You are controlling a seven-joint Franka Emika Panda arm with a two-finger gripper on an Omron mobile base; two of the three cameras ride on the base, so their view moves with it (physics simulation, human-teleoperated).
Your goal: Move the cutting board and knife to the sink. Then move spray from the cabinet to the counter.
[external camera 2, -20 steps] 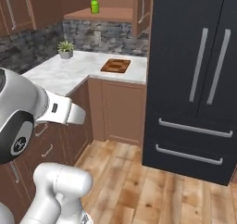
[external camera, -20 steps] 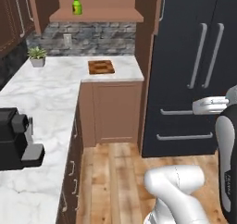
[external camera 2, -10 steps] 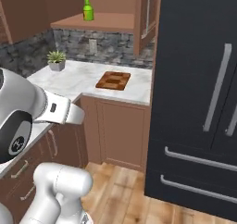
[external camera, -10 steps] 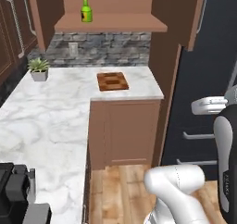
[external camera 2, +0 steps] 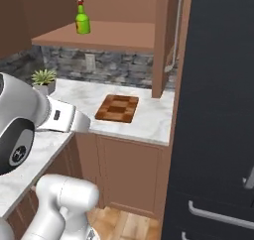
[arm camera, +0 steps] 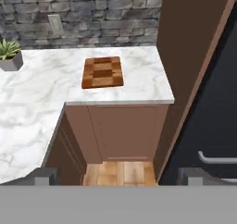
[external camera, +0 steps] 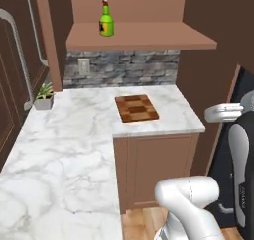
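The checkered wooden cutting board (external camera: 136, 108) (external camera 2: 117, 108) (arm camera: 102, 72) lies flat on the white marble counter (external camera: 74, 135) (arm camera: 46, 89), near its right end. High above it, the green spray (external camera: 105, 23) (external camera 2: 82, 20) stands upright on the open shelf of the brown cabinet (external camera: 149, 35) (external camera 2: 114, 33). My gripper (arm camera: 119, 177) is open and holds nothing; it hangs well back from the counter's front edge, above the wooden floor, looking down at the board. The knife and the sink are out of view.
A small potted plant (external camera: 43, 96) (external camera 2: 43, 79) (arm camera: 9, 54) stands at the stone backsplash left of the board. A tall dark fridge (external camera 2: 218, 110) (arm camera: 213, 126) and a brown side panel close off the counter's right end. Brown base cabinets (arm camera: 125, 130) sit under the counter.
The base has driven toward the counter, so the board, shelf and bottle now loom larger and nearer. The coffee machine at lower left has left the view. The jaws stayed open.
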